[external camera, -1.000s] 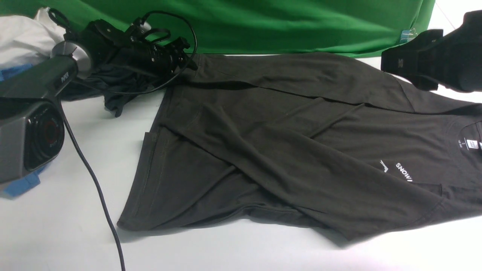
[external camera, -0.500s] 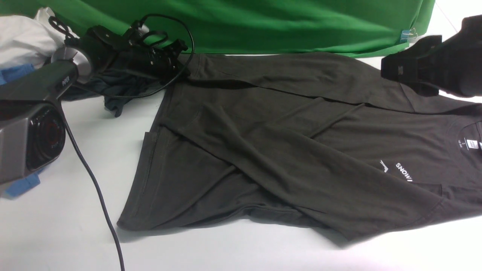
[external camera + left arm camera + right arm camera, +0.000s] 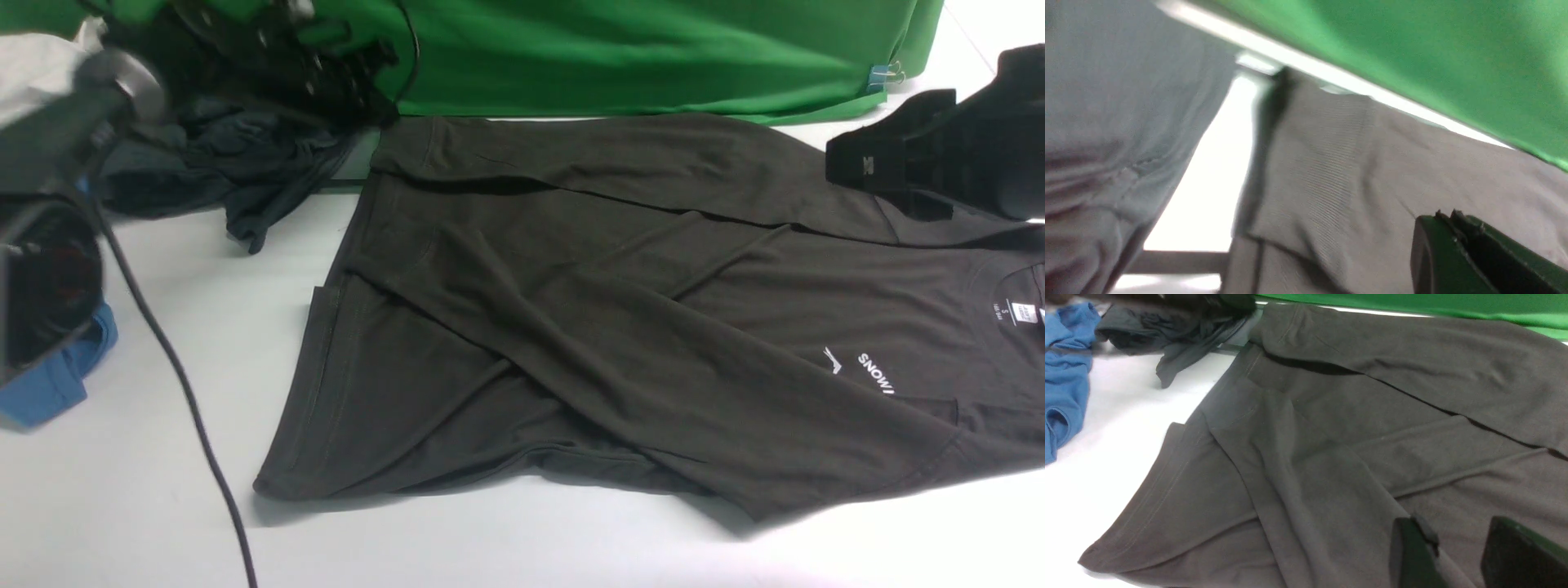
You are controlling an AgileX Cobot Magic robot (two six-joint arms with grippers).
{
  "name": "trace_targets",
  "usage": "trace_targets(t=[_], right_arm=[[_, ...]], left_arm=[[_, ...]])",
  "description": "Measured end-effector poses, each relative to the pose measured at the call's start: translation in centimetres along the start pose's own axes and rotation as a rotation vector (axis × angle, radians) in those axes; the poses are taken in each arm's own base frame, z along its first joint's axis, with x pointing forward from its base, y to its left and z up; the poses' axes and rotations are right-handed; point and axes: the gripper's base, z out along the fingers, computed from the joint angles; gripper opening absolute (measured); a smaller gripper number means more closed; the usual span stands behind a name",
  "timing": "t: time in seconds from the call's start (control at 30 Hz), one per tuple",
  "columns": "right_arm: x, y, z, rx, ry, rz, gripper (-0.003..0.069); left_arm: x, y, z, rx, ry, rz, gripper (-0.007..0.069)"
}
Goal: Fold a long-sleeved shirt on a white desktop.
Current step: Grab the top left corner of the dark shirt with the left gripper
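You have the shirt [image 3: 620,327] lying flat across the desktop [image 3: 490,539], hem to the left and collar to the right. It is dark brownish-black, and both sleeves are folded over the body.

Only the front view gives you the white SNOW lettering [image 3: 876,372] and the neck label [image 3: 1024,313] at the right. The right wrist view shows more of the blue garment [image 3: 1065,375] at far left, beside the grey garment [image 3: 1175,339].

Your right gripper [image 3: 1451,522] hovers over the shirt's far right shoulder with its fingers spread. Your left gripper [image 3: 1447,218] is blurred in the front view, above the grey garment. Its own wrist view shows the fingers pressed together.
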Motion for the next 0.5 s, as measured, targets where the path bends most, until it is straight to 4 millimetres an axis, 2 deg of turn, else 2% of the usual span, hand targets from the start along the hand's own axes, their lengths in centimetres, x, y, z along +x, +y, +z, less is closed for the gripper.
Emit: trace_targets(t=[0.17,0.23,0.4,0.5], right_arm=[[0.0,0.0,0.0,0.000,0.001,-0.001,0.0242],[0.0,0.0,0.0,0.000,0.001,-0.001,0.0242],[0.1,0.0,0.0,0.000,0.016,-0.001,0.0242],[0.2,0.0,0.0,0.000,0.021,-0.001,0.0242]], left_arm=[[-0.3,-2.2,-3.7,-0.037,0.063,0.106,0.0041],[-0.1,-2.8,-4.3,-0.060,0.087,0.134,0.0041],[0.6,-3.0,-3.8,-0.104,0.127,0.051,0.0048],[1.2,-1.9,-2.5,-0.150,0.146,-0.022,0.0090]])
